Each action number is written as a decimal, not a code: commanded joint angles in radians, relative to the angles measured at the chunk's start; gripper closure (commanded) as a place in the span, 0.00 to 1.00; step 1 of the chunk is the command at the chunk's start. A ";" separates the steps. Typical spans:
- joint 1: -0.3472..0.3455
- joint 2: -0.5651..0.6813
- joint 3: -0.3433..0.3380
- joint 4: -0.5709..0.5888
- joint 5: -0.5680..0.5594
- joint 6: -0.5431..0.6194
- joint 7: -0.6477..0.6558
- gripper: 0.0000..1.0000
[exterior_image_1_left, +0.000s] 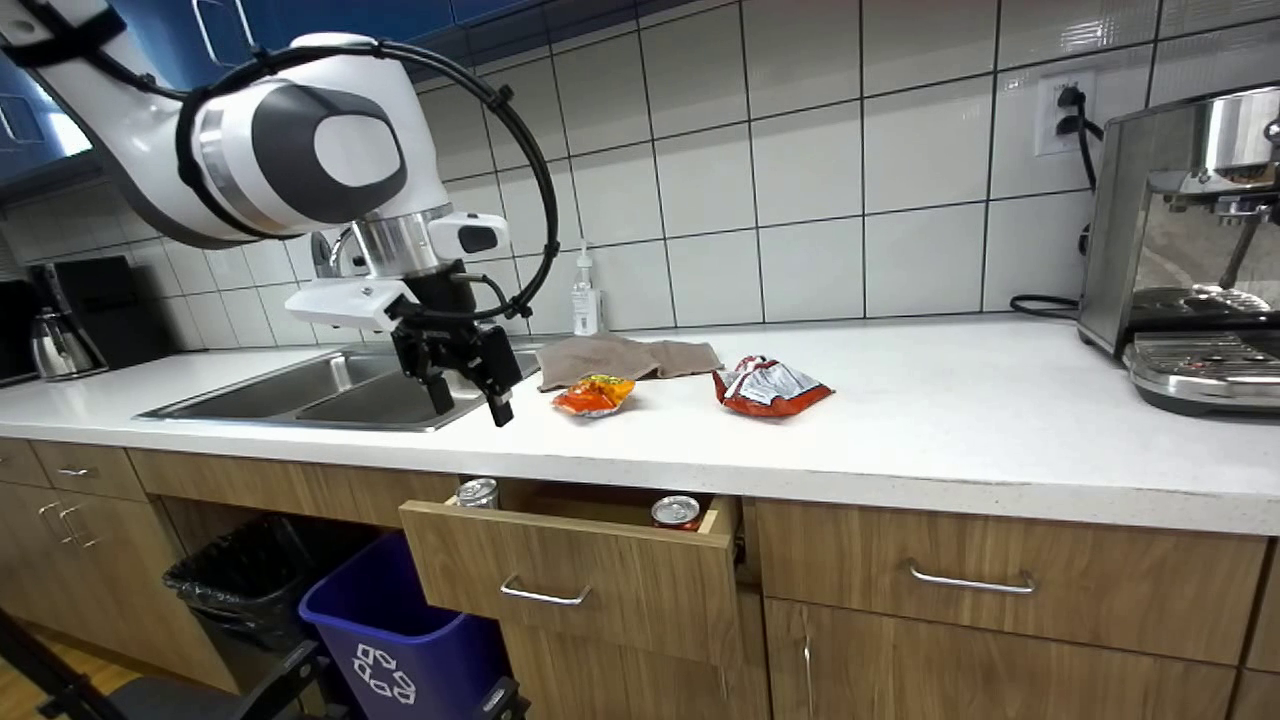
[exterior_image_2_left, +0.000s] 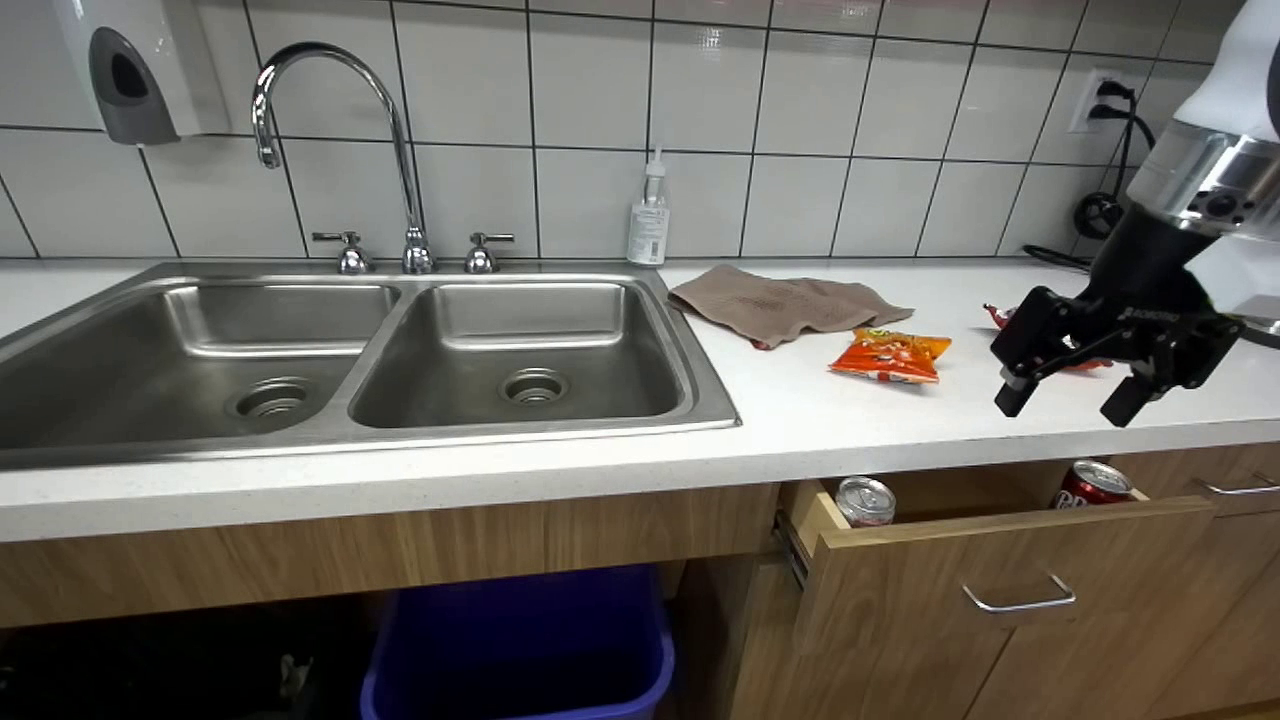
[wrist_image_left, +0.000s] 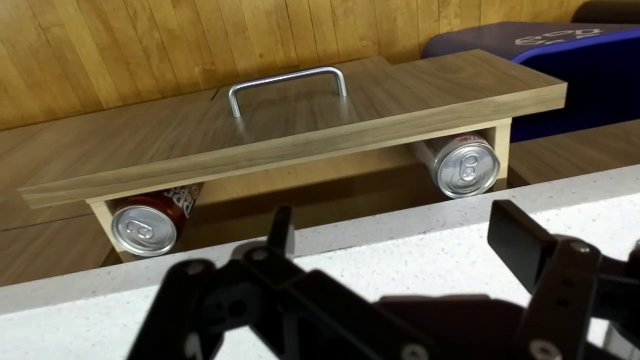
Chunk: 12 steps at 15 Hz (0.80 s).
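Note:
My gripper (exterior_image_1_left: 471, 403) is open with nothing between its fingers, above the counter near its front edge; it also shows in the other views (exterior_image_2_left: 1066, 404) (wrist_image_left: 399, 230). Below is a pulled-out wooden drawer (exterior_image_1_left: 570, 585) with a metal handle (wrist_image_left: 287, 80). A silver can (wrist_image_left: 467, 167) and a dark red can (wrist_image_left: 145, 230) stand in it at opposite ends, partly hidden. On the counter lie an orange snack bag (exterior_image_2_left: 890, 356), a red and silver bag (exterior_image_1_left: 768, 388), and a brown cloth (exterior_image_2_left: 785, 303). The gripper partly hides the red bag in an exterior view.
A double steel sink (exterior_image_2_left: 540, 428) with a tall faucet is set in the counter (exterior_image_1_left: 950, 420). A clear pump bottle (exterior_image_2_left: 648, 225) stands by the wall. A coffee machine (exterior_image_1_left: 1160, 240) stands on the counter. A blue bin (exterior_image_1_left: 400, 650) and black-lined bin (exterior_image_1_left: 260, 570) stand below.

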 joint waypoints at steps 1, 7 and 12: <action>-0.032 0.058 0.003 0.002 -0.048 0.050 0.057 0.00; -0.040 0.161 -0.007 0.035 -0.111 0.070 0.119 0.00; -0.027 0.242 -0.041 0.084 -0.239 0.062 0.198 0.00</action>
